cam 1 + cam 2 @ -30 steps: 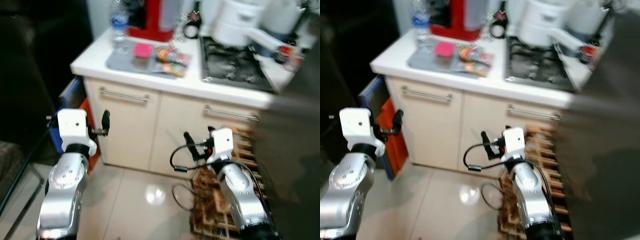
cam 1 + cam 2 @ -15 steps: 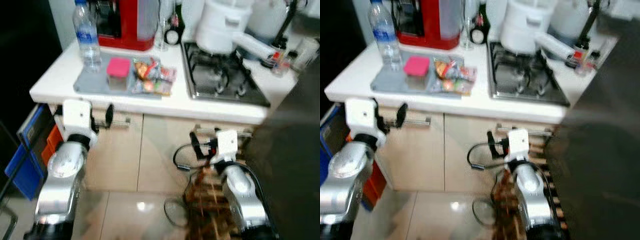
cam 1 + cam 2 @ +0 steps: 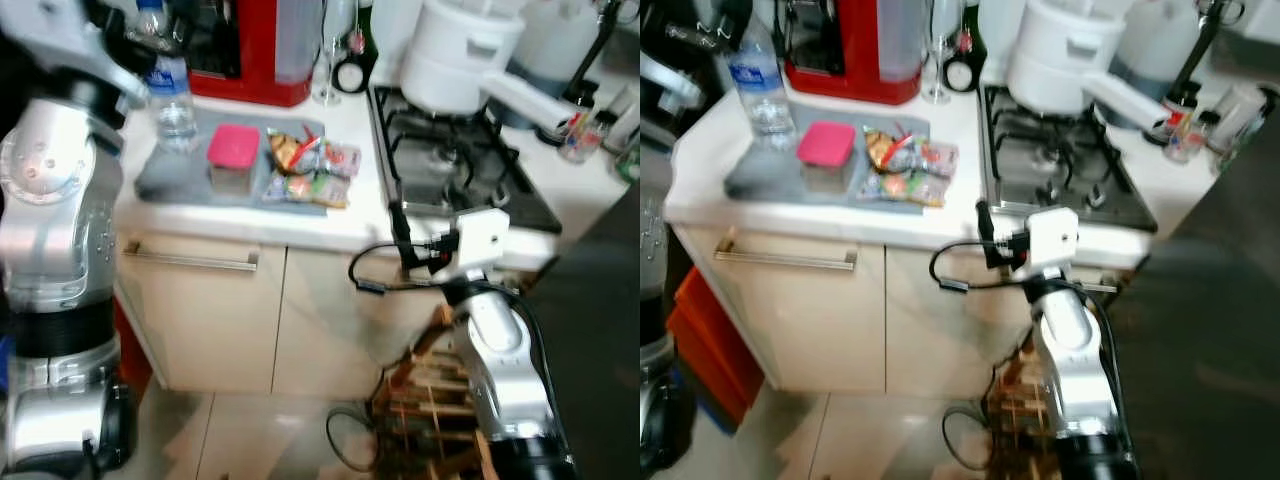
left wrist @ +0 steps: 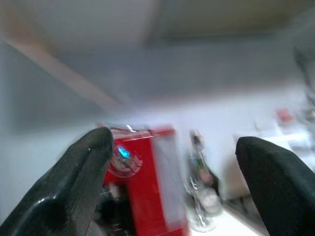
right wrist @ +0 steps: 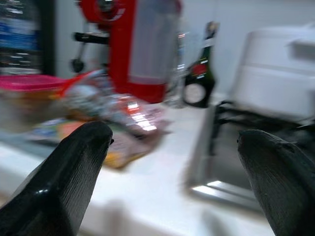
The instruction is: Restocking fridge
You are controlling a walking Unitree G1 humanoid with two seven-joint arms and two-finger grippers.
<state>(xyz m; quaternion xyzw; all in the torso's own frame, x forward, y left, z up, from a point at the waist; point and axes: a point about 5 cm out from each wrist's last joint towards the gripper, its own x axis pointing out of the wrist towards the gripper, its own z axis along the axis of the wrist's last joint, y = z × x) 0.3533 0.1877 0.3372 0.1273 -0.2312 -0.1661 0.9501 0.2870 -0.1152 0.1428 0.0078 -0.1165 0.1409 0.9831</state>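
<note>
- The right tool (image 5: 172, 162) is held out at the front edge of the bench (image 3: 940, 215), level with its top, its two black fingers (image 5: 64, 167) spread wide with nothing between them.
- Past those fingers, in the right wrist view, lie the snack packets (image 5: 98, 113), with the red machine (image 5: 133, 44) and a dark bottle (image 5: 199, 73) behind them, all blurred.
- The left tool (image 4: 172, 182) is raised high at the bench's left end, its fingers (image 4: 74, 187) also spread wide and empty; its wrist view looks toward the red machine (image 4: 147, 182), heavily blurred.
- The left arm (image 3: 55, 180) stands tall at the left of the head views; the right arm (image 3: 1065, 340) reaches up from below toward the bench edge, a black cable looping from its wrist.
- A grey tray (image 3: 760, 175) lies on the white bench, carrying three things:
- a clear water bottle (image 3: 758, 90) with a blue label, upright at the tray's back left corner;
- a small clear tub with a pink lid (image 3: 825, 155), near the middle;
- a heap of bright, shiny snack packets (image 3: 905, 165) just beside the tub, on the tray's right part.
- To the right of the tray is a gas hob (image 3: 1060, 165), with a white pot (image 3: 1065, 50) at its back.
- Below the bench are pale cupboard doors (image 3: 810, 320) with a metal handle (image 3: 785, 260).
</note>
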